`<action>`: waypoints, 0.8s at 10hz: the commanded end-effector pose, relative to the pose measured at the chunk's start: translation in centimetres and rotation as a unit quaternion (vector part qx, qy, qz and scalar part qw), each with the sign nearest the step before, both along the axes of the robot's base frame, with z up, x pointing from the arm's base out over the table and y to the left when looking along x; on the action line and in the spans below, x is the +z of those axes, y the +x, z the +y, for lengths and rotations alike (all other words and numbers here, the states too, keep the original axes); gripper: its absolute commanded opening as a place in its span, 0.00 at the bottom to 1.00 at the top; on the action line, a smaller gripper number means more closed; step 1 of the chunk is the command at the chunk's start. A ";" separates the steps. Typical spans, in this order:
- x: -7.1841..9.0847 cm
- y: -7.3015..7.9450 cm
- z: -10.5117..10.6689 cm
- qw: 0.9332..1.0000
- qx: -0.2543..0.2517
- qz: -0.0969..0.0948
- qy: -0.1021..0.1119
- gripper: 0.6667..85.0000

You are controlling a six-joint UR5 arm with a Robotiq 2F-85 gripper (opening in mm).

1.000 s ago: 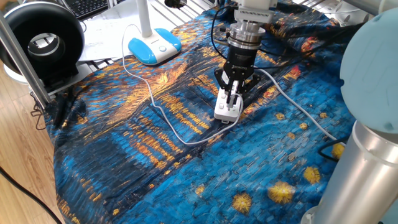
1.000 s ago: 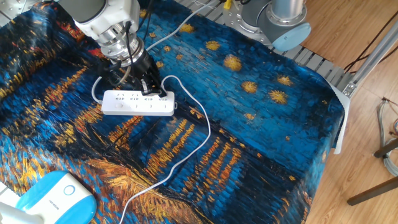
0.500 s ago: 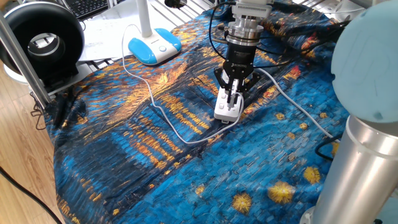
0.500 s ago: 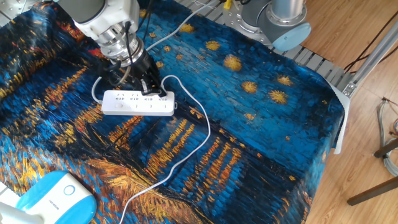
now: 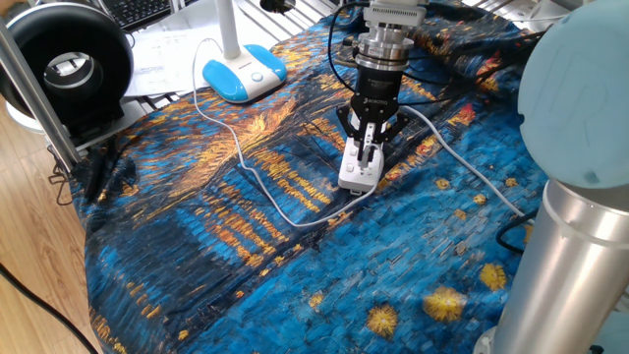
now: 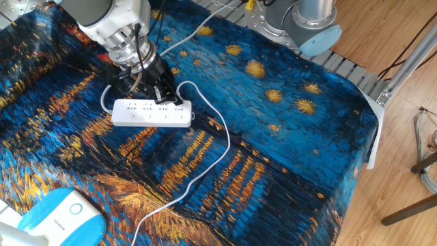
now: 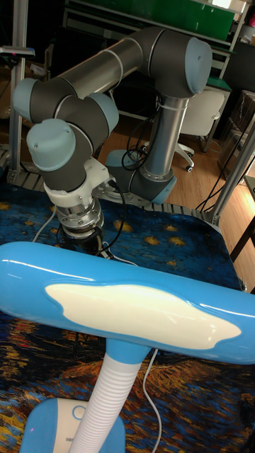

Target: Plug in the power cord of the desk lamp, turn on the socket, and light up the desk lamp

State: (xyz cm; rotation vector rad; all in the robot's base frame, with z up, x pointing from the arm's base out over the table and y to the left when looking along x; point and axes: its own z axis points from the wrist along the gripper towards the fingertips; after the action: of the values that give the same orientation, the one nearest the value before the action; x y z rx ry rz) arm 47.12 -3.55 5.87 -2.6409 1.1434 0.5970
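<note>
The socket (image 5: 360,170) (image 6: 151,113) is a white power strip lying on the blue patterned cloth. My gripper (image 5: 366,149) (image 6: 165,94) stands tilted over its far row of outlets. It is shut on the small white plug of the power cord (image 5: 239,149) (image 6: 222,140), pressed down at the strip. The thin cord loops across the cloth to the desk lamp's blue-and-white base (image 5: 244,74) (image 6: 58,215). In the tall fixed view the desk lamp's blue head (image 7: 127,304) hides my fingertips. Whether the lamp is lit does not show.
A black ring-shaped device (image 5: 64,64) stands at the far left behind a metal post (image 5: 29,84). The strip's thick white cable (image 5: 477,172) trails toward the arm's base (image 6: 304,20). The cloth drops off at the table edge (image 6: 369,119).
My wrist has shifted slightly up and left in one fixed view. The gripper stays shut on the plug over the strip, and the cord and strip have not moved.
</note>
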 end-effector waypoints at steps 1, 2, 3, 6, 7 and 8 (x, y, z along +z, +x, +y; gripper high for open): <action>-0.3 0.5 -0.5 1.000 0.001 -0.005 -0.006 0.01; -0.4 0.6 -0.5 1.000 0.001 -0.005 -0.007 0.01; -0.3 0.5 -0.2 1.000 0.001 -0.003 -0.003 0.01; -0.2 -0.1 -0.2 1.000 0.000 0.003 -0.003 0.01; -0.3 0.0 -0.3 1.000 0.000 0.002 -0.005 0.01; -0.4 0.0 -0.2 1.000 -0.001 0.000 -0.003 0.01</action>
State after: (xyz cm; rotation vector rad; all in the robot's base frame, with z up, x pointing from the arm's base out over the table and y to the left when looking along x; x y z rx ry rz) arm 47.02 -3.96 5.44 -2.6588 1.1467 0.5987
